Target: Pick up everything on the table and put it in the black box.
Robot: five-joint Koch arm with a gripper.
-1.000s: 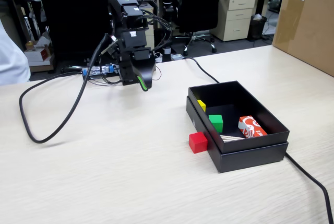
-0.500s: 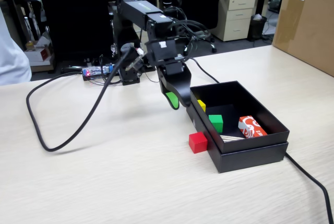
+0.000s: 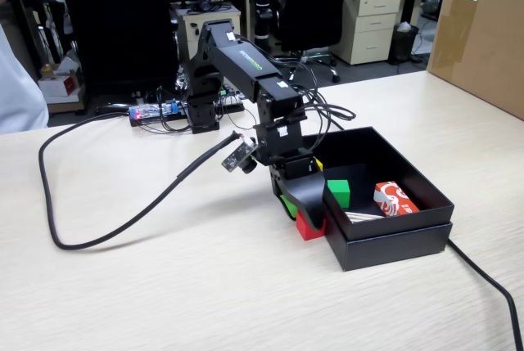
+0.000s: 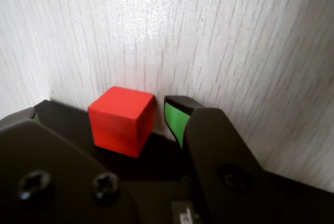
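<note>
- Your gripper [image 4: 104,114] is spread wide around the red cube [image 4: 122,120], which sits on the table [image 3: 164,285] right against the black box's [image 3: 393,245] near-left outer wall.
- In the wrist view the green-padded jaw is close beside one cube face; the other jaw stands further off at the left. Centre before you squeeze.
- Close slowly, since the box wall crowds one jaw and could block it.
- Lift clear of the stepped rim before crossing over.
- Inside the box lie a green cube [image 3: 338,191] and a red-and-white packet [image 3: 394,198]; drop into bare floor between them.
</note>
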